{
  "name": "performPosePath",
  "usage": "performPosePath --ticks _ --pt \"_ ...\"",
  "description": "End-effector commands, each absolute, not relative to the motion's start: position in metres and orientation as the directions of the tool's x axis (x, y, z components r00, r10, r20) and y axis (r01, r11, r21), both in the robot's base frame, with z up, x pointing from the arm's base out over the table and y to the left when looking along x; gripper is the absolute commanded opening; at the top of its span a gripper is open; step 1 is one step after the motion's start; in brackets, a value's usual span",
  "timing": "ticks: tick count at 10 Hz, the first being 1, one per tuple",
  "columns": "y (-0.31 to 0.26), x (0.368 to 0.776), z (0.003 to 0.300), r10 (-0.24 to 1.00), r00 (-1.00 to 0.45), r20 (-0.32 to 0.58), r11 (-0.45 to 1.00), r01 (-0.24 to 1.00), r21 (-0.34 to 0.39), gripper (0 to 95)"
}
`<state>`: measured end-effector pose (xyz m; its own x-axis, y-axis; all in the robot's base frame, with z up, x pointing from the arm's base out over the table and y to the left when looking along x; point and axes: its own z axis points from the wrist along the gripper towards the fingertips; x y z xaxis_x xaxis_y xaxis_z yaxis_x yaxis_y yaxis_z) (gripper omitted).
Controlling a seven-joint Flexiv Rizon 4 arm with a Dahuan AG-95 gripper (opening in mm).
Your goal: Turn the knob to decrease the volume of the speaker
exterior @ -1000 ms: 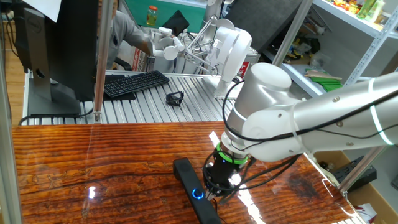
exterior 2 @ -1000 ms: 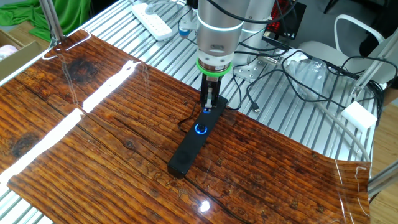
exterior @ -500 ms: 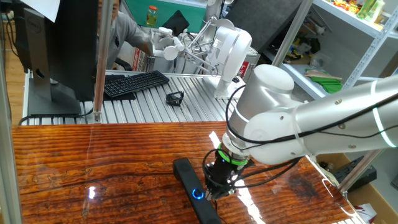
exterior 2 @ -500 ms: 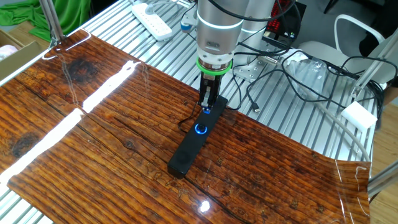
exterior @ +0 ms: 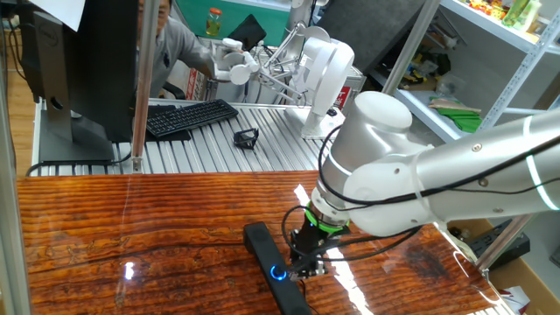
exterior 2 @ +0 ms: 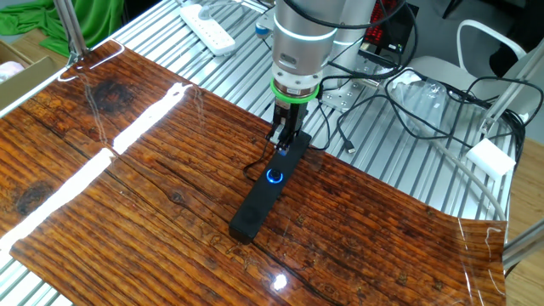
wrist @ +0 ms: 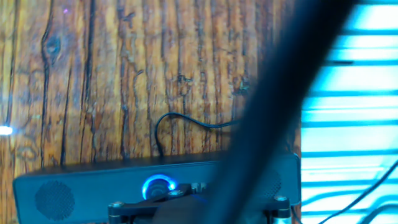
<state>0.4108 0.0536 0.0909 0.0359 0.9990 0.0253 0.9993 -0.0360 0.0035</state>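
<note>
Blue-lit knob [exterior 2: 274, 177] lies just beside the pincer [exterior 2: 284, 144].

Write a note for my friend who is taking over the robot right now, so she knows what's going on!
Gripper: hanging just above the speaker, beside the knob and not on it. Whether the fingers are open or shut cannot be told.
Speaker: lying flat on the wooden table, its thin cable curling off one side.
Knob: its blue ring is glowing; nothing is touching it.
Done: the arm has been brought to the speaker.
Left: move over the knob, grip it, turn it to lower the volume.
</note>
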Motion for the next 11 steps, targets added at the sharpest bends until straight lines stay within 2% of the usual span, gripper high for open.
performPosePath --ticks 1,11 --pt "0.0555 0.4132 0.0915 0.996 0.089 -0.007 -0.089 0.996 -0.001 0.0" --pt "0.0581 0.4143 0.0921 0.991 0.122 -0.063 -0.128 0.986 -0.104 0.0"
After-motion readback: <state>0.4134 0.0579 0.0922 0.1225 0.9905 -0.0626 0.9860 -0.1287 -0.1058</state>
